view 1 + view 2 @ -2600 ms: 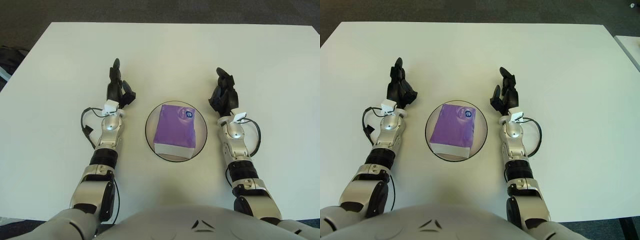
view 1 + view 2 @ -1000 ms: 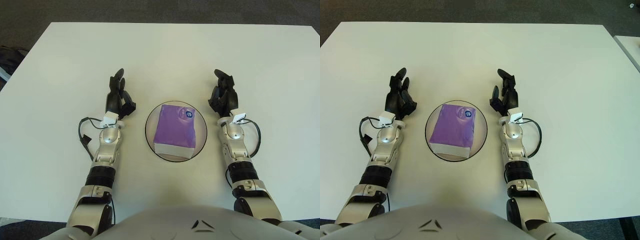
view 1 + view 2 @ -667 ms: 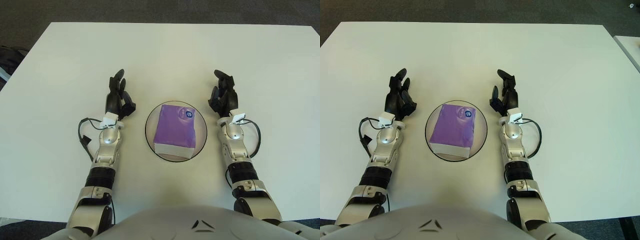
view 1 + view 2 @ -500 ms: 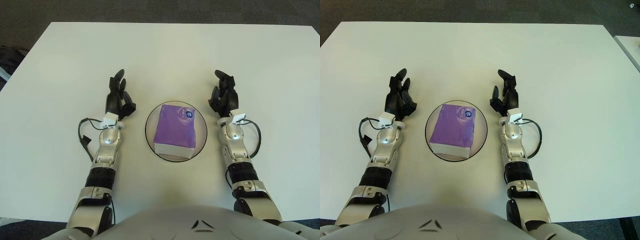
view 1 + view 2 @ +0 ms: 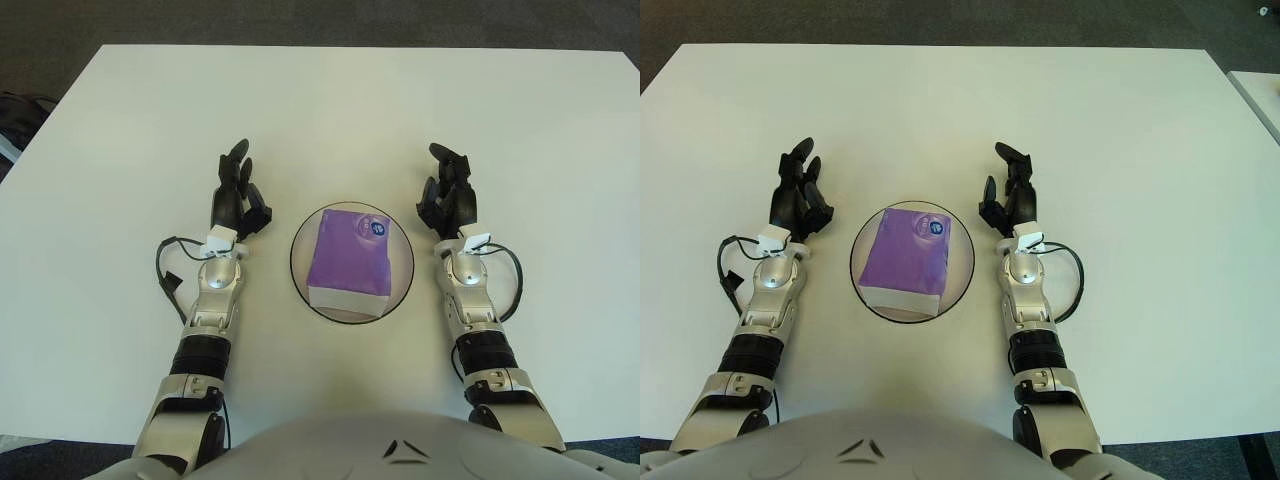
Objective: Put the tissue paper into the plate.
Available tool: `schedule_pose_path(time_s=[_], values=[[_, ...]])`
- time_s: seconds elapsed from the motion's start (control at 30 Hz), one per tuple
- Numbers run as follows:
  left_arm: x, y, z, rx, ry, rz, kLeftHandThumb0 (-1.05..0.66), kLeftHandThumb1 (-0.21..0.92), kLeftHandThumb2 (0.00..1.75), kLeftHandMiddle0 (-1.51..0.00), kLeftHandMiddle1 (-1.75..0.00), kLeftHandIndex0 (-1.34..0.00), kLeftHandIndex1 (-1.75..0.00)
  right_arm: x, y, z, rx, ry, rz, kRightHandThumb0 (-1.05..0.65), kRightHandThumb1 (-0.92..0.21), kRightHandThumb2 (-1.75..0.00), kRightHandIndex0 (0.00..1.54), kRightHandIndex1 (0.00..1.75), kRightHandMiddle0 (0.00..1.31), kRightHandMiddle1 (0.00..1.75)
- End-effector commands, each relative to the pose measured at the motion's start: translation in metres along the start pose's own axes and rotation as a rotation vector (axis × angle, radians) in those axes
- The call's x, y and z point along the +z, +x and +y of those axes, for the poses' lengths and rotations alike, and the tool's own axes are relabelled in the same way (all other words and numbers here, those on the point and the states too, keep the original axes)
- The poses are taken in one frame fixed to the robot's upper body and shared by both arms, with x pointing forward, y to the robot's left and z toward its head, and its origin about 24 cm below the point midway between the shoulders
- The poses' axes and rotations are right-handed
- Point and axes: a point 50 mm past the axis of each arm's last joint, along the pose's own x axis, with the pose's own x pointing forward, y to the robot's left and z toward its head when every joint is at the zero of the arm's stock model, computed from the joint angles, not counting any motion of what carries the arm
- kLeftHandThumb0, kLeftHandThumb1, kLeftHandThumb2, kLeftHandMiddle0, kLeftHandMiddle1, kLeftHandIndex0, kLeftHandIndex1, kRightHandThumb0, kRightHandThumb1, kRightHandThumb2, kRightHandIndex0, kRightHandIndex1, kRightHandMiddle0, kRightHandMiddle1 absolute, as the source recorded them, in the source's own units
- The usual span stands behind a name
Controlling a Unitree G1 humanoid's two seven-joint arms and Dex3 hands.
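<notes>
No legible text; small round emblem on the tissue pack (image 5: pixel 349 260), unreadable.

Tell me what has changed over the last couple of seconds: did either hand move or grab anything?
The left hand drew back toward the robot and slightly left, its arm now straighter. The right hand slipped back a little toward the robot. Neither took hold of anything; both are open. The tissue pack lies in the plate as before, between the two hands on the white table.

A plain office or lab room: a wide, smooth white rectangular table (image 5: pixel 330 110) stands on dark grey carpeted floor (image 5: pixel 300 20), with a second white table's corner (image 5: pixel 1262 95) alongside at right.
</notes>
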Motion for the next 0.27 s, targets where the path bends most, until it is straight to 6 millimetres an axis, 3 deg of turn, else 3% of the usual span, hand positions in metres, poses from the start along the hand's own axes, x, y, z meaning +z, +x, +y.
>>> schedule_pose_path(time_s=[0.0,0.23], values=[[-0.0321,-0.0312,0.0013,0.008,0.029,0.171,-0.80,0.92,1.03,-0.35,-0.02,0.00,-0.65,-0.0446,-0.0390,-0.0044,-0.020,-0.033,0.251,-0.65,-0.92,-0.72,0.39,0.01,0.00,0.80],[-0.0321,-0.0329,0.0019,0.011,0.035,0.172,-0.81,0.92,1.02,-0.35,-0.02,0.00,-0.66,-0.0398,-0.0427,-0.0023,-0.019,-0.054,0.246,-0.65,-0.92,-0.68,0.39,0.01,0.00,0.82]])
